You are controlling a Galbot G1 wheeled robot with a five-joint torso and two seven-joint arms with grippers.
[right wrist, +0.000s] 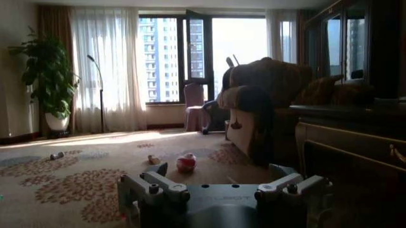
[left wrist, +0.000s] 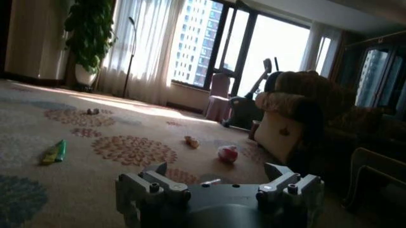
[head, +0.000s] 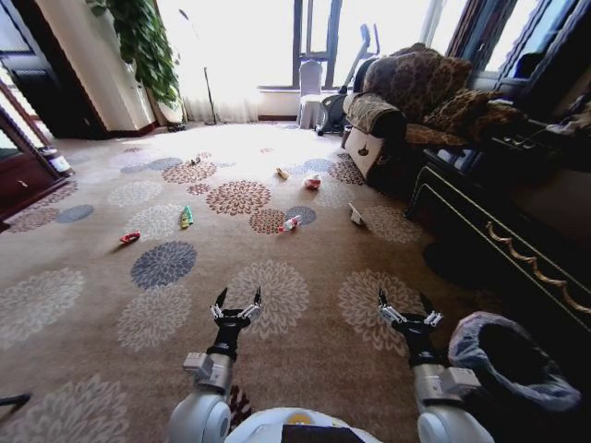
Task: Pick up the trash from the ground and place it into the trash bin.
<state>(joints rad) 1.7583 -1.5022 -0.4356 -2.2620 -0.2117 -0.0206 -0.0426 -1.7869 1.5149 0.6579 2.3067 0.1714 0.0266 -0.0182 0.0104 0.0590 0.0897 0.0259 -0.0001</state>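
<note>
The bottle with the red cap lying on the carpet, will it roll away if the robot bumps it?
Probably a little. The bottle lies on its side, so its round body could roll, though the carpet likely slows it. It looks clear and maybe empty, so probably light and easy to knock.

Your two arms are silver-grey, each tapering through a black wrist. The left gripper (head: 237,304) and right gripper (head: 409,310) have dark fingers with pale grey knuckle blocks (left wrist: 166,187) studded with dark screws.
</note>
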